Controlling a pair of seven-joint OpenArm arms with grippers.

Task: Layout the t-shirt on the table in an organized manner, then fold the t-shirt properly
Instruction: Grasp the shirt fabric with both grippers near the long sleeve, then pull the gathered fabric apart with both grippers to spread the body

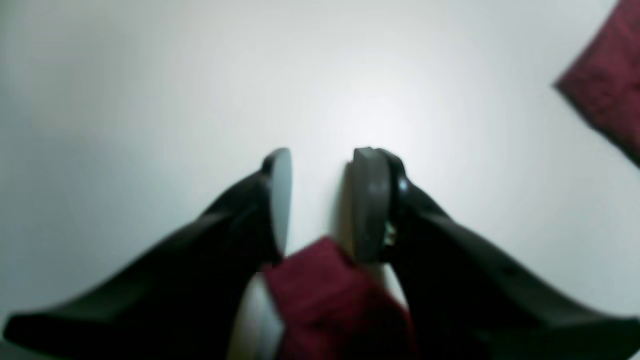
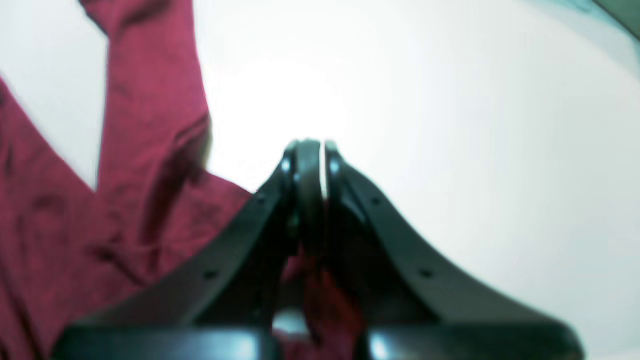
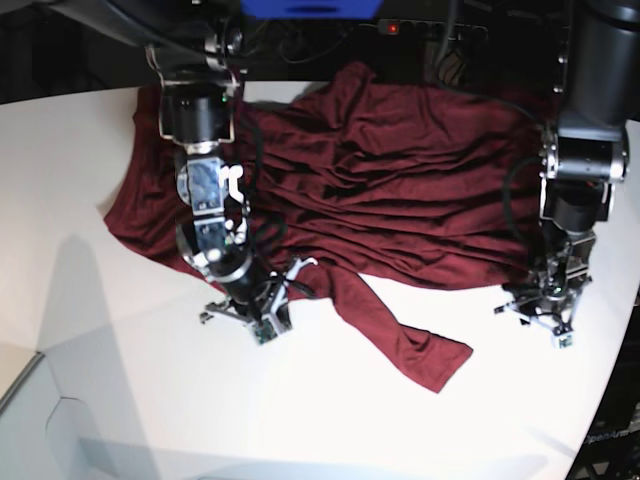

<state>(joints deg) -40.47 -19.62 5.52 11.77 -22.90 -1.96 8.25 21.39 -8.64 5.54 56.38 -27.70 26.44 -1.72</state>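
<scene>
The dark maroon t-shirt [image 3: 400, 180] lies rumpled across the back of the white table [image 3: 150, 400], one sleeve [image 3: 420, 350] trailing toward the front. My right gripper [image 3: 255, 320] is raised at the shirt's front edge. In the right wrist view its jaws [image 2: 310, 147] are shut, with shirt fabric [image 2: 325, 300] pinched deep between the fingers and more shirt [image 2: 140, 150] to the left. My left gripper [image 3: 545, 320] rests on bare table beside the shirt's right edge. In the left wrist view its jaws [image 1: 322, 160] stand apart, with a shirt corner [image 1: 325, 290] lying between the finger bases.
A power strip [image 3: 430, 28] and dark cables run along the back edge behind the shirt. The table's curved edge [image 3: 600, 430] passes close to my left arm at the front right. Another table edge [image 3: 20, 390] shows at the front left.
</scene>
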